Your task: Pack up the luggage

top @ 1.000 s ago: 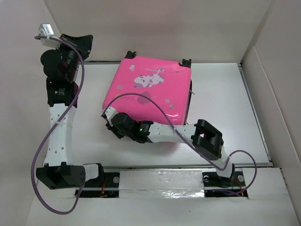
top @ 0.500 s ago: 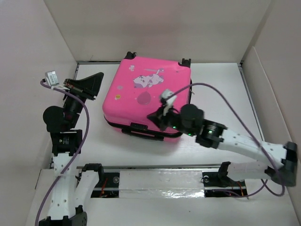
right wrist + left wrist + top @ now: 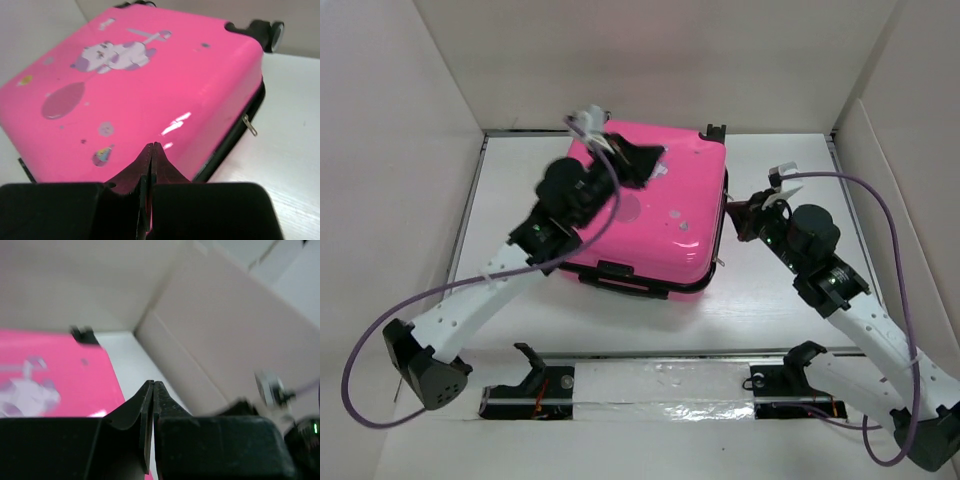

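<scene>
On the white bench point(image 3: 790, 300), the luggage point(image 3: 670, 215) lies flat and shut, pink stickered shell up, black caster wheels point(image 3: 716, 131) at the far edge. The left hand point(image 3: 645, 160) is over the far part of the lid, fingers pressed together on nothing; it does not touch the shell. The right hand point(image 3: 740, 215), likewise closed and empty, sits just beside the case's right side, facing the dark seam where a small zipper pull point(image 3: 250, 125) hangs. Work appears to be at the closing stage, though how far the zip runs is unclear. The next move likely calls for the right hand to part its fingers and pinch that pull while the left steadies the lid
</scene>
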You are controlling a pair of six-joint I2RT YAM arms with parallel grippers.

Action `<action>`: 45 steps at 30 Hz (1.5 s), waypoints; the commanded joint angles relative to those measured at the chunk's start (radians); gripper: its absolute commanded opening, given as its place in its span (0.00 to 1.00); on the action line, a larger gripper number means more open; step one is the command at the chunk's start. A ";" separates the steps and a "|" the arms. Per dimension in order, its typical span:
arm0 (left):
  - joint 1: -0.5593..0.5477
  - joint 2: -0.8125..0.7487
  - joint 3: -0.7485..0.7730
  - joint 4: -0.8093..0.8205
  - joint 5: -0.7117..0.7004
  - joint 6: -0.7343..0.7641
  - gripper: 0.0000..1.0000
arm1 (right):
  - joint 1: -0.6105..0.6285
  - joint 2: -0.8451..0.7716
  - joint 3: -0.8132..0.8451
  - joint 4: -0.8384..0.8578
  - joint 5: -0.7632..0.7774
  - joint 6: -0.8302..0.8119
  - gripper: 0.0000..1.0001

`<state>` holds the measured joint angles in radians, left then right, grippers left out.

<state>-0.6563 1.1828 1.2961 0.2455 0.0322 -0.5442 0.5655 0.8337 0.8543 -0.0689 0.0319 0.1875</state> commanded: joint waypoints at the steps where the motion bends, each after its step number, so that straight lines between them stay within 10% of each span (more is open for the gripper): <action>1: -0.292 -0.073 -0.047 0.047 -0.384 0.177 0.00 | -0.076 -0.025 0.025 -0.087 -0.067 -0.005 0.00; 5: -0.616 -0.068 -0.200 0.058 -0.683 0.257 0.00 | -0.151 -0.143 -0.131 -0.029 -0.179 -0.001 0.00; 10: -0.789 -0.245 -0.600 0.065 -0.865 -0.027 0.00 | -0.234 -0.261 -0.339 0.101 -0.337 0.038 0.00; 14: -0.789 -0.394 -0.808 -0.093 -0.888 -0.304 0.09 | -0.271 -0.223 -0.392 0.155 -0.420 0.033 0.03; 18: -0.789 -0.417 -0.882 -0.161 -0.910 -0.447 0.35 | -0.296 -0.139 -0.411 0.218 -0.472 0.026 0.44; 22: -0.734 -0.362 -0.923 -0.173 -0.864 -0.519 0.48 | -0.335 -0.052 -0.396 0.228 -0.567 0.018 0.51; 45: -0.477 -0.293 -1.044 0.103 -0.618 -0.409 0.53 | -0.417 0.122 -0.448 0.337 -0.725 0.081 0.53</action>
<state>-1.1664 0.8833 0.2604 0.2665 -0.6159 -0.9924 0.1619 0.9489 0.4145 0.1963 -0.6724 0.2623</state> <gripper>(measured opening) 0.528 0.520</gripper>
